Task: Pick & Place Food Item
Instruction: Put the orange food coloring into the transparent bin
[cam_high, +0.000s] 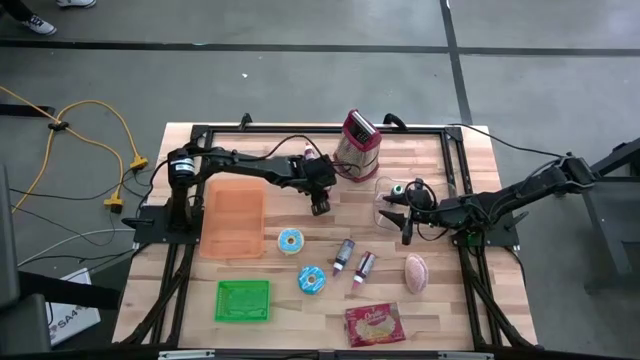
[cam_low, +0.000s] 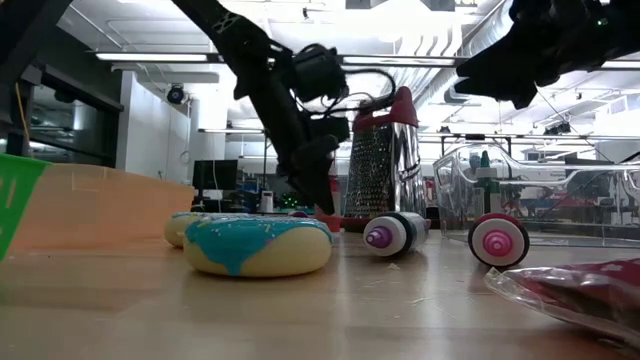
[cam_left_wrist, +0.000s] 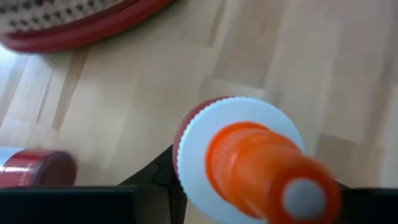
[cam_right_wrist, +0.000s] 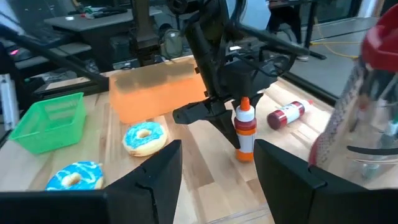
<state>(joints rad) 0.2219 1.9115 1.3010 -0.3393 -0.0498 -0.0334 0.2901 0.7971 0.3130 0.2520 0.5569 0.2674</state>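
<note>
A small sauce bottle (cam_right_wrist: 245, 134) with an orange nozzle, a ridged white collar and an orange-red body stands upright on the wooden table, just in front of the grater (cam_high: 357, 145). My left gripper (cam_high: 320, 205) is shut on it. From the left wrist, the nozzle (cam_left_wrist: 273, 180) points at the camera. My right gripper (cam_right_wrist: 217, 180) hangs open and holds nothing, above the table's right side near the clear container (cam_high: 400, 198). My left gripper pinches the bottle's upper body just under the white collar (cam_right_wrist: 240, 127) between its two fingers. The fingers (cam_right_wrist: 214, 118) slant down at it from the table's left and far side. The bottle stays upright with its base (cam_right_wrist: 246, 155) at the table top.
A second red bottle (cam_right_wrist: 289, 114) lies beside the grater. An orange tray (cam_high: 233, 218) and a green basket (cam_high: 243, 300) sit at the left. Two iced donuts (cam_high: 290, 240) (cam_high: 311, 280), two purple-capped bottles (cam_high: 344, 255) (cam_high: 362, 266), a pink item (cam_high: 416, 272) and a red packet (cam_high: 373, 325) lie toward the near edge.
</note>
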